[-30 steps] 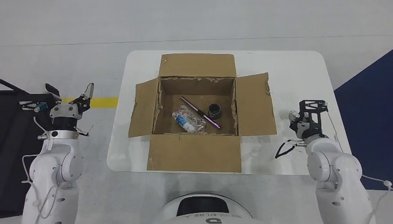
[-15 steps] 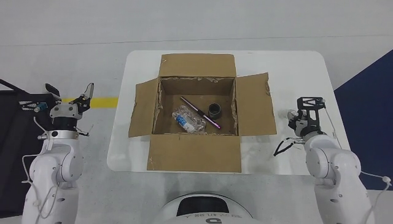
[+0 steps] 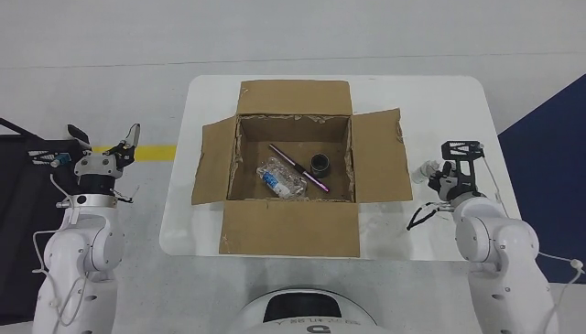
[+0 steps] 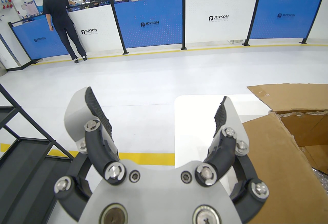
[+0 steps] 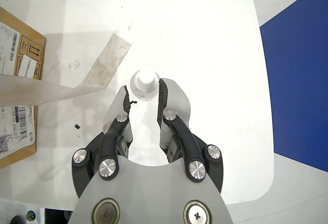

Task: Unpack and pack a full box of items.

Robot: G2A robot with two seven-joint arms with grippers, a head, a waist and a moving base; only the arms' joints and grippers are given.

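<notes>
- Top view: the right gripper [image 3: 438, 175] has shifted slightly; the small white bottle [image 3: 423, 170] stands on the table [image 3: 439, 105], right of the box [image 3: 293, 96].
- Left wrist view: the left gripper [image 4: 156, 96] is unchanged, spread wide and empty.
- Right wrist view: the bottle is at the right gripper's tip; I cannot tell whether it is gripped.

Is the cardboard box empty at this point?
No, the top view shows a purple pen, a crushed plastic bottle and a small black cylinder lying on the floor of the open cardboard box.

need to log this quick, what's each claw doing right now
left claw: open, holding nothing
right claw: around the small clear plastic bottle with a white cap; whether it grips cannot be told
</notes>
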